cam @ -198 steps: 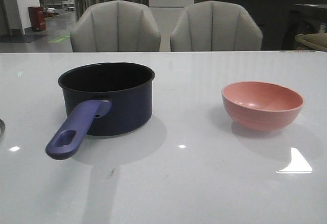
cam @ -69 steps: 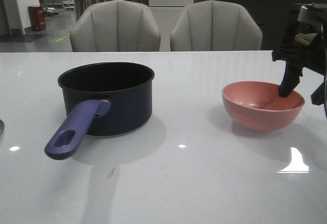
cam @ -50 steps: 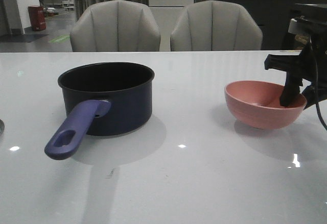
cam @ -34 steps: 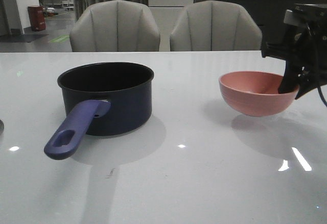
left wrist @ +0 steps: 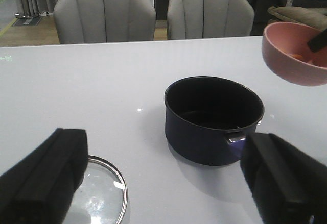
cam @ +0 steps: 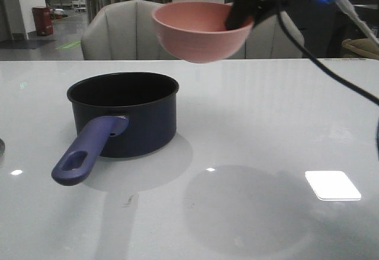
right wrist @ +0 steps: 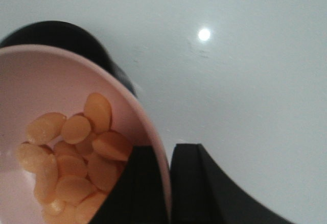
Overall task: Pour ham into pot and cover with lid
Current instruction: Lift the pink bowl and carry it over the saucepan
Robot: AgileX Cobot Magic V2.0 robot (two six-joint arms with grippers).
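Note:
The dark navy pot [cam: 124,113] with its purple-blue handle [cam: 86,151] stands on the white table at the left; it also shows in the left wrist view [left wrist: 213,118], empty. My right gripper [cam: 240,11] is shut on the rim of the pink bowl [cam: 201,30] and holds it high, just right of the pot. Orange ham slices [right wrist: 71,152] lie in the bowl [right wrist: 56,81], the rim pinched between my fingers [right wrist: 169,183]. The glass lid [left wrist: 102,198] lies flat left of the pot, partly behind a finger. My left gripper [left wrist: 163,183] is open and empty.
Two grey chairs [cam: 133,32] stand behind the table's far edge. A bright light reflection [cam: 331,184] lies on the table [cam: 254,153] at the right.
My right gripper closed on the pink bowl's rim at the right, lifted it off the table and carried it up and left toward the pot.

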